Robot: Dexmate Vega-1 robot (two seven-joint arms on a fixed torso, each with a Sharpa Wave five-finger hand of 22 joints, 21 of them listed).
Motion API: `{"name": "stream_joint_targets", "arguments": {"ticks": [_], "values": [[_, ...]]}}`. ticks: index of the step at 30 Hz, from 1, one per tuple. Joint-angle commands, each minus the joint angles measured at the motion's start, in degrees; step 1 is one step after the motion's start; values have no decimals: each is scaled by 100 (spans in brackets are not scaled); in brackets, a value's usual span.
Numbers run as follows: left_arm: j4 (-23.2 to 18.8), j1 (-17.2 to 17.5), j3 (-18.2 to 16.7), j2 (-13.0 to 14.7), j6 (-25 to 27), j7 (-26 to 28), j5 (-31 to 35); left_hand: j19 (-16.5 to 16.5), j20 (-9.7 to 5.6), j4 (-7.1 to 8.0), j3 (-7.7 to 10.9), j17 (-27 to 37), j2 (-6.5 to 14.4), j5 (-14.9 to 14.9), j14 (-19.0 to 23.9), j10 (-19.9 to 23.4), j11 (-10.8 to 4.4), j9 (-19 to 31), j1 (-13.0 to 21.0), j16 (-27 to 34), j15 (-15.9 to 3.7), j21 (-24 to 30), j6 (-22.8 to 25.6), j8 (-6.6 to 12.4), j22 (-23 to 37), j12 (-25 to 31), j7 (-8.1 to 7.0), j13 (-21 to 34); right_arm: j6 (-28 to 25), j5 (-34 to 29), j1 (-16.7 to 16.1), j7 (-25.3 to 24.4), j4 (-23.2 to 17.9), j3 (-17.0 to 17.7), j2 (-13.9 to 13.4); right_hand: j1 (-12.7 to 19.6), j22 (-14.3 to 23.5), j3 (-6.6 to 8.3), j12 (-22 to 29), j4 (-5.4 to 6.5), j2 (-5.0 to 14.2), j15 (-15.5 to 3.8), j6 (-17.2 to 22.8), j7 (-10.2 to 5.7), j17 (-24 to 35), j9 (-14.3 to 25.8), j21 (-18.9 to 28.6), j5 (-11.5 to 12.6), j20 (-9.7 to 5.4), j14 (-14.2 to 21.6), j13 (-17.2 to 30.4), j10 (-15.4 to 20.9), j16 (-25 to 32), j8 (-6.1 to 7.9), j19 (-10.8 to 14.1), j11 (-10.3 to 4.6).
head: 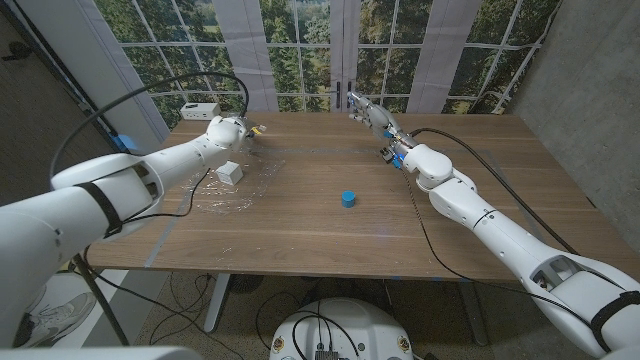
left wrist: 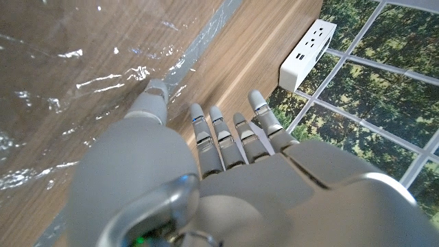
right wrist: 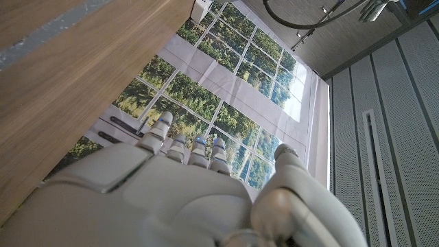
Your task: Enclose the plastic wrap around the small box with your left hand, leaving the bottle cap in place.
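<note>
We recorded the following items on the wooden table [head: 330,225].

Item one: a small white box [head: 230,173], standing on the table's left half, on a sheet of clear plastic wrap [head: 238,190]. The wrap lay spread and crinkled on the wood around and beneath the box; in the left wrist view we saw its shiny creased surface [left wrist: 75,89] and one long edge running across the boards.

Item two: a blue bottle cap [head: 347,198], alone on bare wood near the table's middle, well apart from the box and clear of the wrap.

Item three: the left hand [head: 228,131], positioned beyond the box, near the far edge of the wrap. In its own wrist view the left hand [left wrist: 206,165] had its fingers [left wrist: 221,130] extended side by side, slightly apart, with the thumb tip close to the wrap's edge; we could not tell whether it touched the sheet. We saw nothing held in it.

Item four: the right hand [head: 372,115], raised over the table's far edge, well apart from the cap and the box. In its wrist view the right hand [right wrist: 199,192] showed fingers extended, lightly separated, holding nothing.

Item five: a white power strip [head: 200,109] at the far left corner, also seen in the left wrist view [left wrist: 306,46].
</note>
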Motion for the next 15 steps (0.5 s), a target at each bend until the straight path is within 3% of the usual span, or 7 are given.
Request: {"name": "stream_joint_targets", "arguments": {"ticks": [1, 5, 10, 14, 15], "values": [[652, -152, 539, -373, 225, -160, 158, 22, -48, 19, -124, -4, -162, 10, 2, 71, 23, 26, -97, 6, -494, -44, 81, 5, 26, 56, 78, 11, 34, 27, 116, 85, 173, -23, 66, -38, 30, 18, 1, 20, 0, 27, 32, -4, 19, 14, -22, -26, 2, 43, 24, 39, -1, 5, 37, 15], [1120, -172, 666, -602, 185, -68, 41, 28, -54, 21, -140, -3, -169, 15, 27, 88, 11, 24, -94, 13, -509, -49, 109, 6, 27, 61, 56, 7, 29, 48, 123, 104, 188, -21, 71, -40, 31, 19, 0, 19, -1, 29, 37, -6, 18, 14, -26, -25, 6, 46, 24, 38, -1, 6, 39, 14], [599, 31, 385, -247, 56, 301, -415, 93, -93, -8, -92, 1, -27, 40, 127, 182, -18, 22, 50, 45, -557, -49, 304, 50, 30, 91, 25, -7, -10, -13, 112, 39, 129, -29, 47, -44, 31, 19, 6, 20, -2, 36, 43, -8, 18, 14, -32, -25, 6, 53, 24, 58, 1, 7, 41, 26], [65, 214, 312, 14, 217, 582, -401, 313, -189, -177, 48, -4, 332, -108, 537, 826, -231, 42, 612, 136, -763, -2, 1143, 266, 36, 326, -106, 19, -22, -39, 113, 23, 97, -31, 31, -45, 31, 19, 5, 20, -3, 36, 52, -12, 17, 14, -37, -25, 8, 54, 24, 57, -1, 10, 43, 29], [-68, 253, 235, 91, 172, 620, -473, 344, -196, -185, 53, -4, 376, -166, 630, 950, -284, 64, 712, 149, -800, 10, 1416, 361, 39, 364, -38, 41, 7, 16, 110, 67, 121, -23, 49, -46, 31, 19, 5, 20, -4, 35, 54, -13, 17, 14, -38, -25, 8, 54, 24, 60, -1, 10, 44, 29]]}}
